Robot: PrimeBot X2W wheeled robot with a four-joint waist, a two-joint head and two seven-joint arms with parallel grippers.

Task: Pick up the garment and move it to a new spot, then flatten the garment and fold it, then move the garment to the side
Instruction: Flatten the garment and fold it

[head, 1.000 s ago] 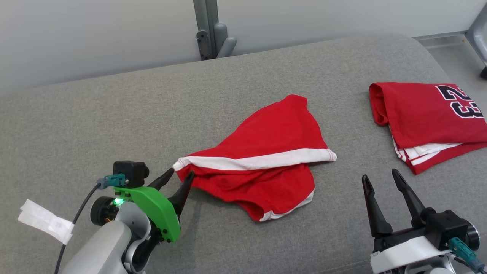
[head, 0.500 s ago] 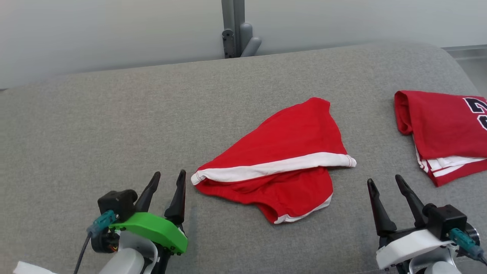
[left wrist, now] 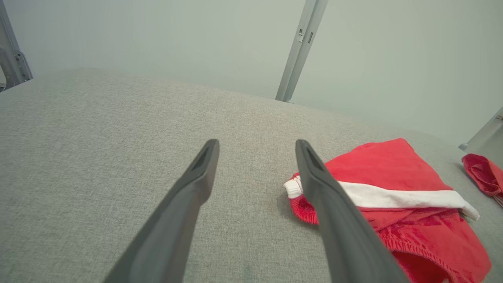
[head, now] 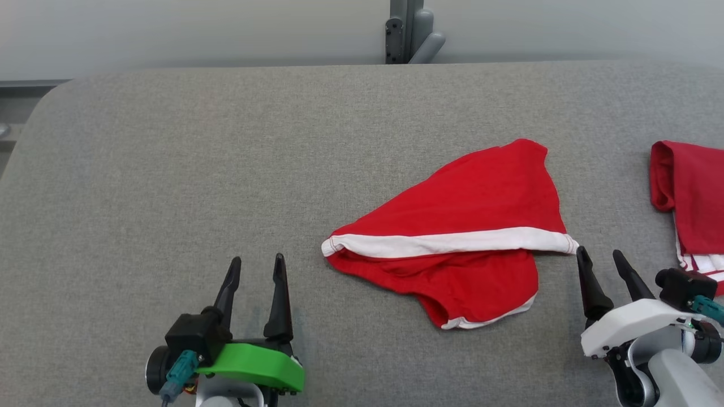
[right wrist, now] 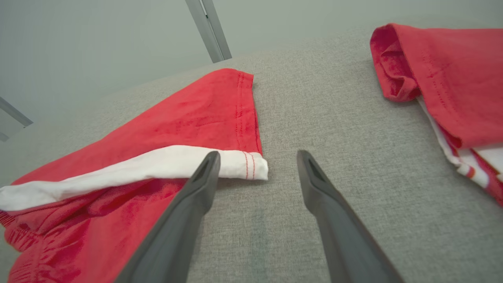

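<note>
- Bright, even, diffuse light overall.
- Faint soft shadows under red garment (head: 469,198) and beside left gripper (head: 257,259) on grey padded surface (head: 169,169).
- Head view sharp; wrist views stretched toward edges, near ends of fingers (left wrist: 173,228) soft.

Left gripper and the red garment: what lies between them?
Bare grey surface, nothing else, separates the left gripper from the red garment; the head view shows it.

**Grey Upholstered Surface Set Before a Pale Wall**

A broad grey woven-fabric surface (head: 169,169) with rounded corners is spread across the scene. Behind its far edge a plain, pale grey-white wall (head: 169,28) is seen, softly and evenly lit. A grey metal upright post (head: 403,28) with a bolted bracket is placed against that wall. A second grey metal frame piece (left wrist: 11,63) is glimpsed at the left wrist view's left edge.
</note>
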